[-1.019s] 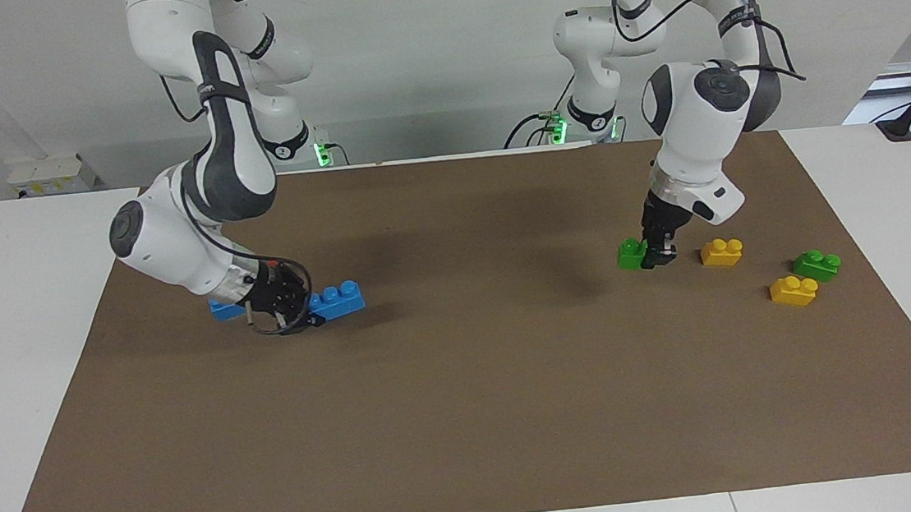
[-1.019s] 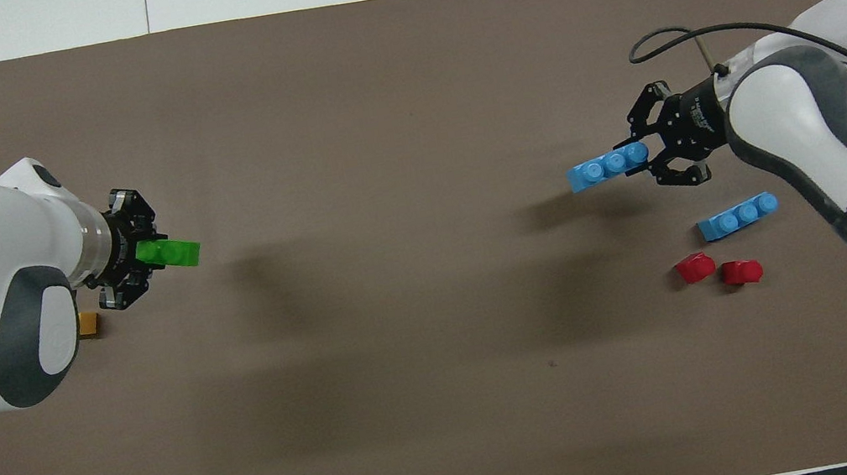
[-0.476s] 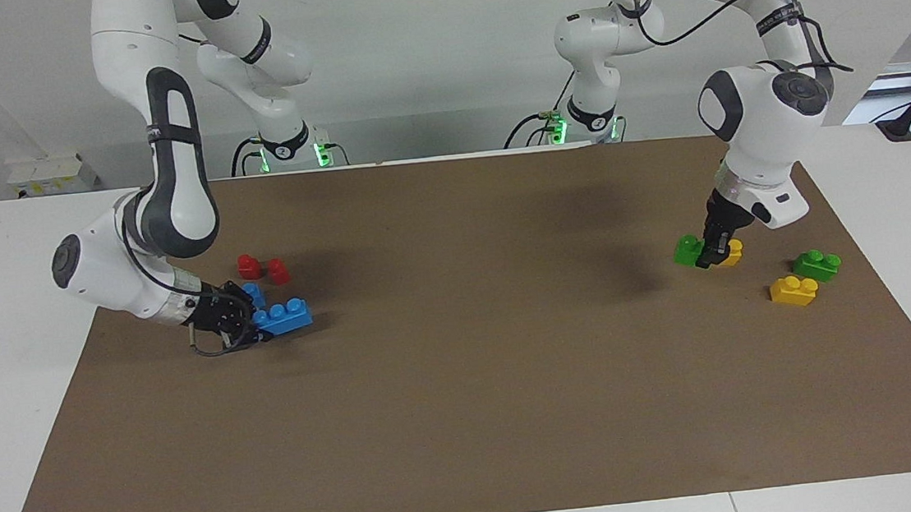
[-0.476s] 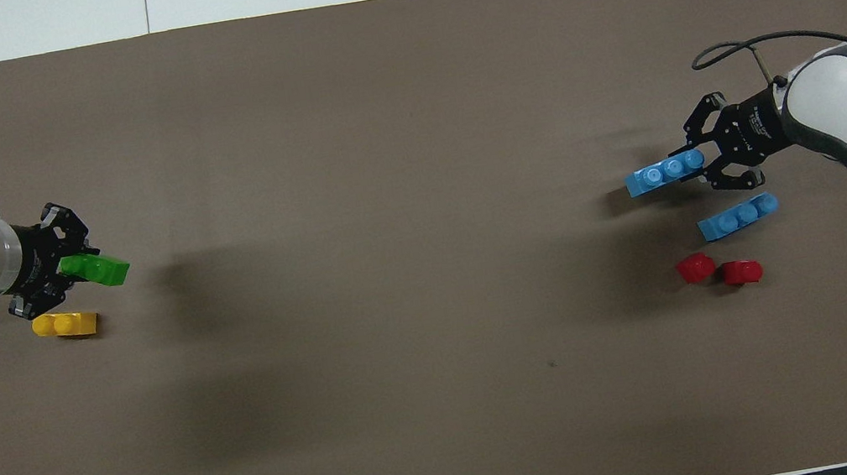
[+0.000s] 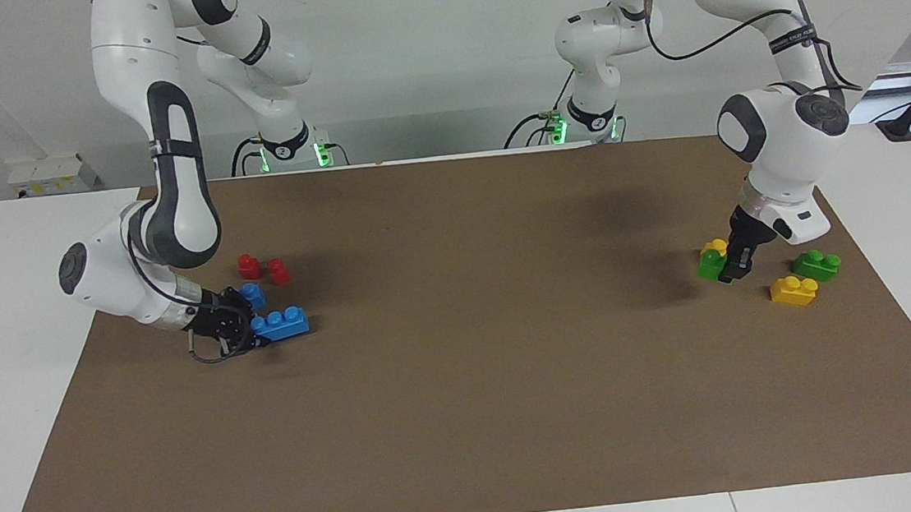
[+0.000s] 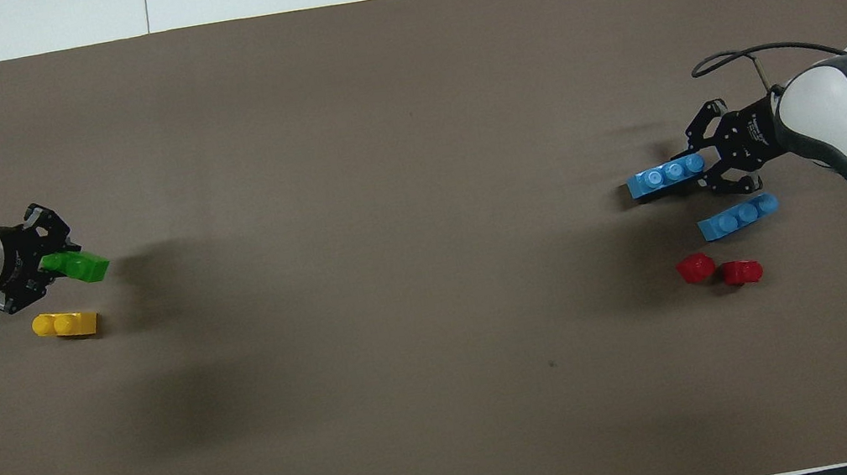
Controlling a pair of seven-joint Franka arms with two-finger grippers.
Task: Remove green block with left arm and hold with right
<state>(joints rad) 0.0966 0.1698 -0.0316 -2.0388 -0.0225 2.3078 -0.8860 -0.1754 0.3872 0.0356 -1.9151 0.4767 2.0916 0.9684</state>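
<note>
Green block [image 5: 709, 265] carried outward, clamped in left hand [image 5: 733, 271]

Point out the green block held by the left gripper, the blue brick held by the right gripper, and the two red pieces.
green block [image 6: 81, 265], overhead view: its top face.
blue brick [image 5: 284, 322], facing view: its front side.
red pieces [image 6: 696, 267], overhead view: the tops of both pieces.

A robotics lab: two white robot arms [image 5: 166, 149] stand bolted at the edge of a white table [image 5: 0, 329] covered by a brown mat [image 5: 467, 387], with cables [image 5: 531, 126] and green status lights [image 5: 320, 154] at their bases before a bare wall [image 5: 420, 44].
</note>
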